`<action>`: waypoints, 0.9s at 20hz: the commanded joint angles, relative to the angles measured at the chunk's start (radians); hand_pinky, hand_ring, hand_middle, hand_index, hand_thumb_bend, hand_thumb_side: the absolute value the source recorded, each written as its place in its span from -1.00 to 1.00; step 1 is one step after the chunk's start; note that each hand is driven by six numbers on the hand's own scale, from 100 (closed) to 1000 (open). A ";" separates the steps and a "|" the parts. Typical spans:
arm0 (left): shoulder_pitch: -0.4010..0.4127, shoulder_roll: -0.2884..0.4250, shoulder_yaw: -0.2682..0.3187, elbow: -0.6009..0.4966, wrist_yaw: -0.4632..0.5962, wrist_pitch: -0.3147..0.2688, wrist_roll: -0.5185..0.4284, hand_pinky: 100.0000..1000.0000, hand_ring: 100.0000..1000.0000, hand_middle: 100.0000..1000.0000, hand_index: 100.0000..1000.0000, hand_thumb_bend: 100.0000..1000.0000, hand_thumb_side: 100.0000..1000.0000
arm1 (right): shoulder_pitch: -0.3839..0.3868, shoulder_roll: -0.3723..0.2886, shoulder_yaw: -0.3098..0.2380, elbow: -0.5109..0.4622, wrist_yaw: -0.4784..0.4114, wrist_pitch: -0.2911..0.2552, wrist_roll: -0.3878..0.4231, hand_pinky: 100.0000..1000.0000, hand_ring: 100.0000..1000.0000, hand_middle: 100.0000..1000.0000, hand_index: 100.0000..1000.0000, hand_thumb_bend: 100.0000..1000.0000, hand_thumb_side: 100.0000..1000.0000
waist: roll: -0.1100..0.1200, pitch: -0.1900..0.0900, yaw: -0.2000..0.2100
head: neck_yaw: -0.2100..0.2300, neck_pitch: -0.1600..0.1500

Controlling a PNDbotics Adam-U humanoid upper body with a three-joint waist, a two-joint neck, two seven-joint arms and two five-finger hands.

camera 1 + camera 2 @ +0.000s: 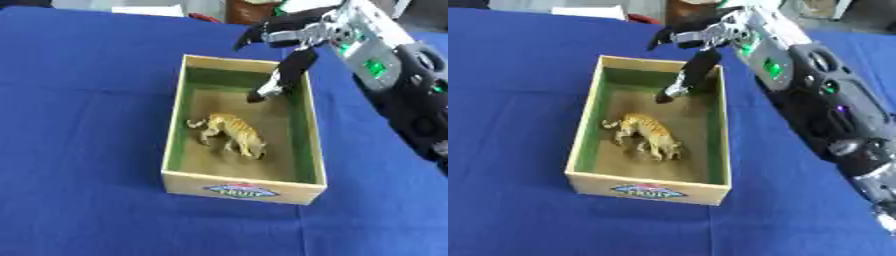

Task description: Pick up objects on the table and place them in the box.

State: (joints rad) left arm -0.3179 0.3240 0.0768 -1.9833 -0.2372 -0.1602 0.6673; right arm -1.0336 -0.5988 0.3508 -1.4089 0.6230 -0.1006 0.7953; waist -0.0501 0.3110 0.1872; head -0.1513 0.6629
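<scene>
1. We are looking at a small toy tiger (232,131), a moulded figure in orange-yellow with darker stripes across its back and a paler belly. It is standing on its four legs with its head lowered toward the near right corner of the box and its tail curling out toward the left wall.

2. We are finding the tiger inside the box, on the floor near the middle, apart from all four walls and untouched by the hand.

3. The box (177,135) holding it is an open rectangular cardboard carton with tan outer walls, green inner walls and a brownish floor. Its near outer face is carrying a blue, red and white oval label (241,190) whose lettering we cannot read with certainty.

4. We are seeing our right hand (289,70) reaching in from the upper right, over the far right corner of the box. Its black fingers (686,80) are slanting down into the box, with a silver tip well above the floor near the far end, and they are holding nothing. Other fingers are stretching out leftward above the far wall, straight, so the hand is reading as relaxed and spread rather than curled.

5. Behind the hand, the right arm (815,95), black and silver with small green lights, is running down the right side of the view.

6. The box is resting on a table covered in a deep blue cloth (79,150), which is filling nearly the whole view.
</scene>
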 commanded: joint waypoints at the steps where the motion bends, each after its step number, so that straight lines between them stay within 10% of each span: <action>1: -0.005 0.011 0.010 -0.017 -0.001 0.003 0.002 -0.06 0.03 0.05 0.38 -1.00 -0.24 | 0.002 -0.062 -0.062 -0.112 -0.062 0.057 -0.048 0.82 0.89 0.86 0.89 -0.61 0.82 | 0.009 -0.025 -0.005 | 0.005 0.005; 9: 0.001 0.012 0.012 -0.017 -0.004 0.006 0.003 -0.06 0.03 0.05 0.38 -1.00 -0.23 | 0.112 -0.142 -0.188 -0.340 -0.213 0.220 -0.305 0.58 0.57 0.58 0.64 -1.00 1.00 | 0.023 -0.027 -0.015 | 0.021 0.013; 18: 0.003 0.015 0.017 -0.017 -0.010 0.004 0.011 -0.06 0.04 0.06 0.39 -1.00 -0.20 | 0.324 -0.176 -0.316 -0.561 -0.589 0.331 -0.903 0.55 0.56 0.65 0.83 -1.00 1.00 | 0.042 -0.028 -0.031 | 0.046 0.031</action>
State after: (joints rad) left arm -0.3089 0.3240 0.0832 -1.9833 -0.2404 -0.1556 0.6739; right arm -0.7012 -0.7383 0.0609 -1.9241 0.0837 0.2284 -0.0298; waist -0.0099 0.3068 0.1564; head -0.1114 0.6847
